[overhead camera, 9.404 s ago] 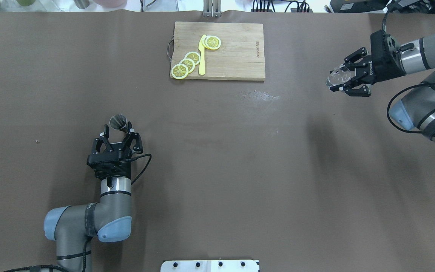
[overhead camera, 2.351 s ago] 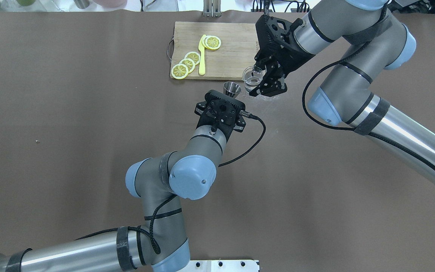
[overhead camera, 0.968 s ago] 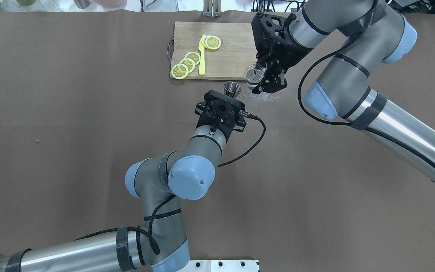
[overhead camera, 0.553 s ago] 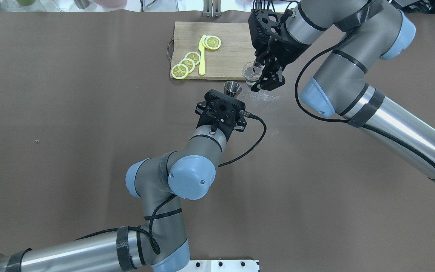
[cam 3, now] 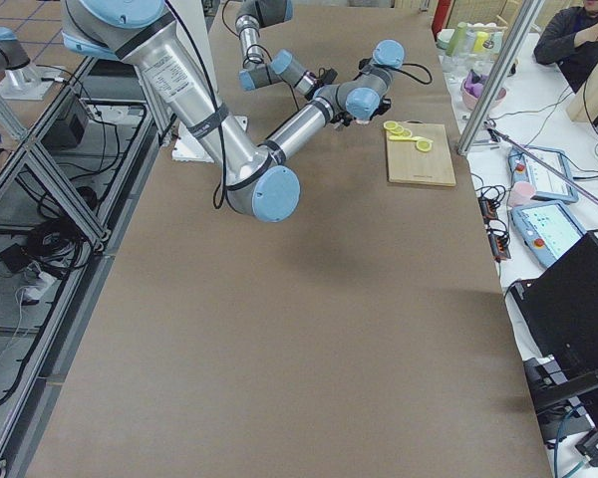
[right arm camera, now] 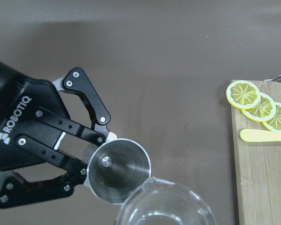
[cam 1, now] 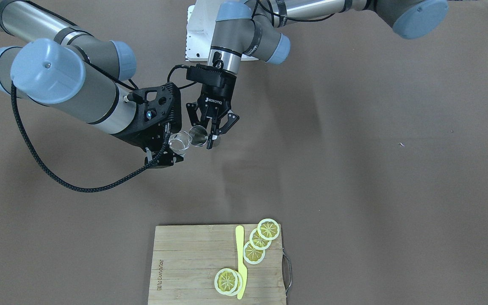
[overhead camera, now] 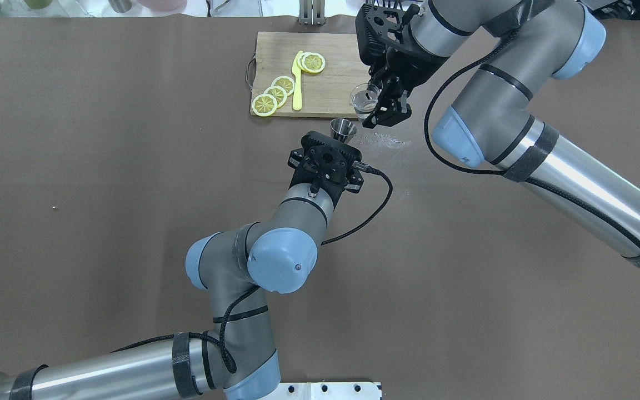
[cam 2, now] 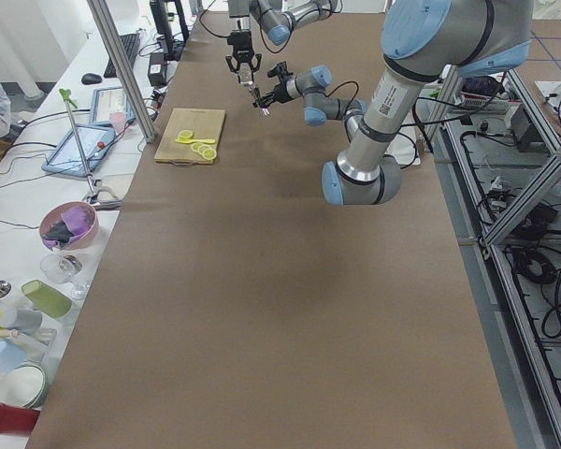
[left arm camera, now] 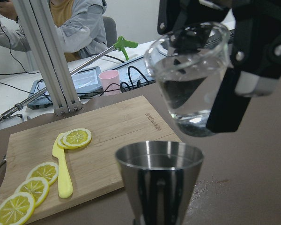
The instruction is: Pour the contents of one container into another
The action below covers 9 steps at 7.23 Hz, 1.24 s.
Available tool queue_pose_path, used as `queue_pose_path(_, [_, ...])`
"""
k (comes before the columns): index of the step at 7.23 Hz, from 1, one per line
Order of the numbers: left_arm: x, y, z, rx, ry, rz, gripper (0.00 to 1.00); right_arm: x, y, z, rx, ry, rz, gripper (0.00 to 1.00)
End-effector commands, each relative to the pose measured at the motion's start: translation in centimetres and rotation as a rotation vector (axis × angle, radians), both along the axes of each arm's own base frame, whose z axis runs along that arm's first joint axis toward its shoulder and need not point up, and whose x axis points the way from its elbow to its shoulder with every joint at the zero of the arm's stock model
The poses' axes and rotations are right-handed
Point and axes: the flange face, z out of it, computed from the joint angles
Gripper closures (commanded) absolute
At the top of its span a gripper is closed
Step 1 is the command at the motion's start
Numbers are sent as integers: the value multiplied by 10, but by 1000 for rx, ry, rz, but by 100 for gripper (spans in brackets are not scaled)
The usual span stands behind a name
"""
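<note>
My left gripper (cam 1: 206,136) is shut on a steel cone cup (overhead camera: 343,129), holding it upright above the brown table. In the right wrist view the cup (right arm camera: 118,169) looks empty, with the left gripper's black fingers (right arm camera: 86,96) on either side of it. My right gripper (overhead camera: 380,109) is shut on a clear glass beaker (overhead camera: 363,100) holding clear liquid. The beaker (left arm camera: 189,79) is tilted, up and to the right of the steel cup (left arm camera: 159,180). Its lip (right arm camera: 161,206) overlaps the cup's rim. I see no stream.
A wooden chopping board (overhead camera: 342,72) lies just behind the cups with lemon slices (overhead camera: 275,93) and a yellow knife (overhead camera: 297,83). A whitish smear (overhead camera: 388,140) marks the table under the right gripper. A seated person (cam 3: 578,35) is at the side bench.
The right gripper has carried the beaker left and slightly back, closer to the steel cup, and tilted it more. The left arm and its cup have moved up and across the table.
</note>
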Motion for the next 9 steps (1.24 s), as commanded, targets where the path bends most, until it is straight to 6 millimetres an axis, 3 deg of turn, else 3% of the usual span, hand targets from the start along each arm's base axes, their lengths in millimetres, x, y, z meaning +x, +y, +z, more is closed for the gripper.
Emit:
queue_pose_path(1, [0, 0, 1, 1, 4, -1, 100, -3, 0, -1, 25, 36, -5, 100])
queue_pose_path(7, [0, 0, 1, 1, 4, -1, 100, -14, 17, -14, 120, 64, -9, 100])
queue_pose_path(9, [0, 0, 1, 1, 4, -1, 100, -11, 20, -9, 157, 70, -29, 100])
